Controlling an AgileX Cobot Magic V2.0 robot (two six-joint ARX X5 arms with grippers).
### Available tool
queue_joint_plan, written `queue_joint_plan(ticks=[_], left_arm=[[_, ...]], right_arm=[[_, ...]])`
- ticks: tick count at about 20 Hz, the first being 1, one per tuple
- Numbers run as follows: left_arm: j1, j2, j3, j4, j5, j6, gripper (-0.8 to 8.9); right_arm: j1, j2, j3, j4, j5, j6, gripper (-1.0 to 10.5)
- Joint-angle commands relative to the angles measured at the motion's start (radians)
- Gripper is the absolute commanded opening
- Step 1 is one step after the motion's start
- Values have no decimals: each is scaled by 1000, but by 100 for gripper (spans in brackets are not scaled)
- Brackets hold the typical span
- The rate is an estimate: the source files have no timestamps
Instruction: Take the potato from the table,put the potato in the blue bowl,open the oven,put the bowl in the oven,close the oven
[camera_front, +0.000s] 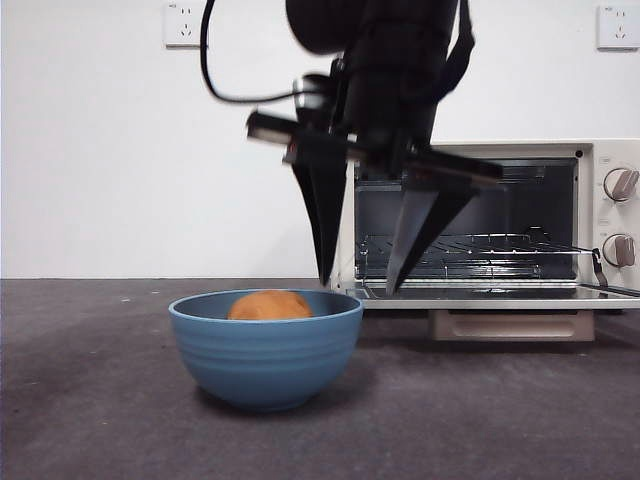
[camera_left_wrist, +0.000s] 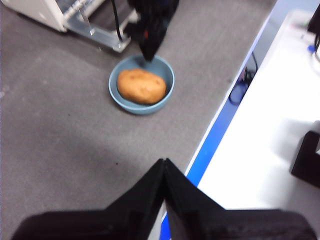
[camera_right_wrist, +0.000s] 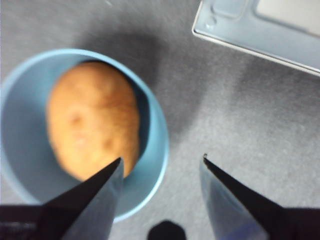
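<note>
Orange-brown potato (camera_front: 269, 305) in blue bowl (camera_front: 265, 350), right pincer (camera_front: 357, 283) spread above rim, oven (camera_front: 500, 235) door down (no legible lettering), left pincer (camera_left_wrist: 164, 165) closed.

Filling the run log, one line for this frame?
potato: in blue bowl | oven: door open | right gripper: open, over bowl rim | left gripper: shut, waiting

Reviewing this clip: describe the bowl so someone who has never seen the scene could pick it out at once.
Find the white oven with its door down. Just in front of the door's near corner, on the grey table, stands the bowl, under the open right gripper. It is the only blue thing there, round and ridged, holding an orange-brown potato.
</note>
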Motion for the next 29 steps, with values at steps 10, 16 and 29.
queue_joint_plan(ticks=[10,16,29], left_arm=[[-3,-124,-8,5,-24,-98,-5],[-3,-135,-8,5,-53,-116,-5],[-3,-135,-8,5,-179,-136,-5]], right_arm=[[0,89,0,46,-26,11,-18],[-2,85,6,21,16,8,-17],[-329,54,245,-112,22,35,-16]])
